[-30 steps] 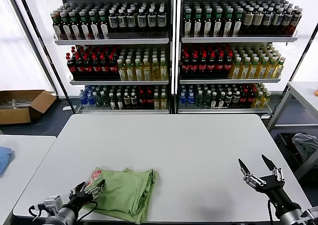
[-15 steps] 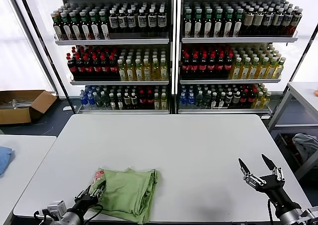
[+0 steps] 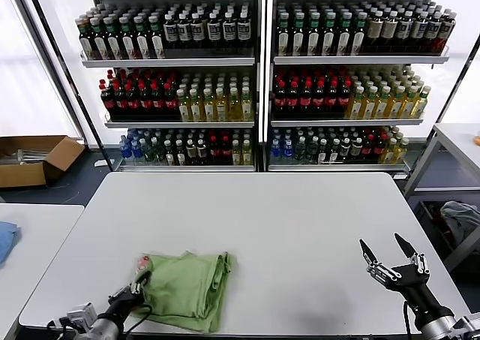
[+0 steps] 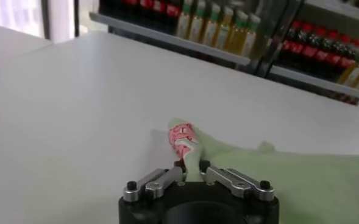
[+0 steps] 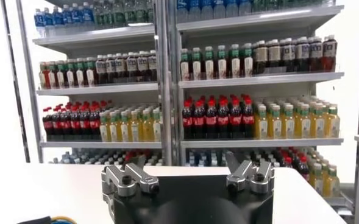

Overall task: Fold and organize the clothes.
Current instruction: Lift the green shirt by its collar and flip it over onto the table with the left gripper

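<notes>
The light green polo shirt (image 3: 186, 289) lies folded near the front left edge of the white table (image 3: 285, 220), its red-and-white checkered logo (image 3: 142, 262) at the left corner. My left gripper (image 3: 136, 287) is shut on the shirt's left edge. In the left wrist view the gripper (image 4: 191, 167) pinches a raised fold of the green cloth (image 4: 289, 182) just below the logo (image 4: 181, 135). My right gripper (image 3: 390, 256) is open and empty, held above the table's front right part; in the right wrist view it (image 5: 188, 164) faces the shelves.
Shelves of bottles (image 3: 259, 77) stand behind the table. A cardboard box (image 3: 34, 158) sits on the floor at far left. A blue cloth (image 3: 4, 239) lies on a side table at left. A grey cloth (image 3: 461, 220) hangs at right.
My left gripper has closed on the shirt's left corner, and the shirt lies almost where it was. The right arm has not moved.
</notes>
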You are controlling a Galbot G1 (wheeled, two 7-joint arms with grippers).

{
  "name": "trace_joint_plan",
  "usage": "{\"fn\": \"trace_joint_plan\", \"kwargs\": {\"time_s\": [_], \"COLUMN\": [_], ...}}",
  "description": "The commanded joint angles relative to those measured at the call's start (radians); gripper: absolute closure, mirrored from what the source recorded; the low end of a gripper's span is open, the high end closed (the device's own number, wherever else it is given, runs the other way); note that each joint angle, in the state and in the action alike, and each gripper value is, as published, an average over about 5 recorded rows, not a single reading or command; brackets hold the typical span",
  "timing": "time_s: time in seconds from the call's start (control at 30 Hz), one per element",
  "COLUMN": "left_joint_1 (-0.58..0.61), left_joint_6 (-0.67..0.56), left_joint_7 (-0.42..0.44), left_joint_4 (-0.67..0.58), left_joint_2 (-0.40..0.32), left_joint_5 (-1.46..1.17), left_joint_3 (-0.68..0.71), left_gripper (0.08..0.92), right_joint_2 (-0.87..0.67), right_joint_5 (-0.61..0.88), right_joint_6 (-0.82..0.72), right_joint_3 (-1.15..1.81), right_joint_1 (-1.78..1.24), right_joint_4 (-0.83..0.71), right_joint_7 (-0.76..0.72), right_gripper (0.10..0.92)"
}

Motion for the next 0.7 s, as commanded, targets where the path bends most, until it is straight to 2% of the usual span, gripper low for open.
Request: {"fn": "trace_joint_plan", "kwargs": {"time_s": [0.03,0.23,0.33,0.43,0.57,0.7], "left_joint_1": [-0.046,-0.064,-0.071,-0.074,-0.079,-0.086], "left_joint_6": [-0.032,-0.019,-0.003,0.012,0.029,0.039], "left_joint_7": [-0.004,0.045,0.053,0.055,0.051,0.011], "left_joint_4": [0.055,0.255,0.328,0.350,0.316,0.214], "left_joint_2": [0.069,0.273,0.364,0.431,0.454,0.404], "left_joint_5": [-0.113,-0.118,-0.119,-0.117,-0.112,-0.093], "left_joint_3": [-0.350,-0.559,-0.611,-0.632,-0.601,-0.513], "left_gripper": [0.865,0.865,0.865,0.865,0.865,0.865], "right_joint_2": [0.000,-0.002,-0.001,-0.001,0.003,0.024], "right_joint_5": [0.003,0.004,0.010,0.016,0.019,0.015], "right_joint_6": [0.002,0.003,0.002,0.004,0.011,0.016], "right_joint_3": [0.000,-0.018,-0.022,-0.025,-0.035,-0.058], "right_joint_1": [0.004,0.020,0.031,0.032,0.030,0.030], "right_joint_4": [-0.001,-0.004,-0.001,0.003,0.004,0.000], "right_joint_7": [0.000,0.000,0.001,0.001,-0.001,-0.002], "right_gripper": [0.203,0.203,0.203,0.203,0.203,0.203]}}
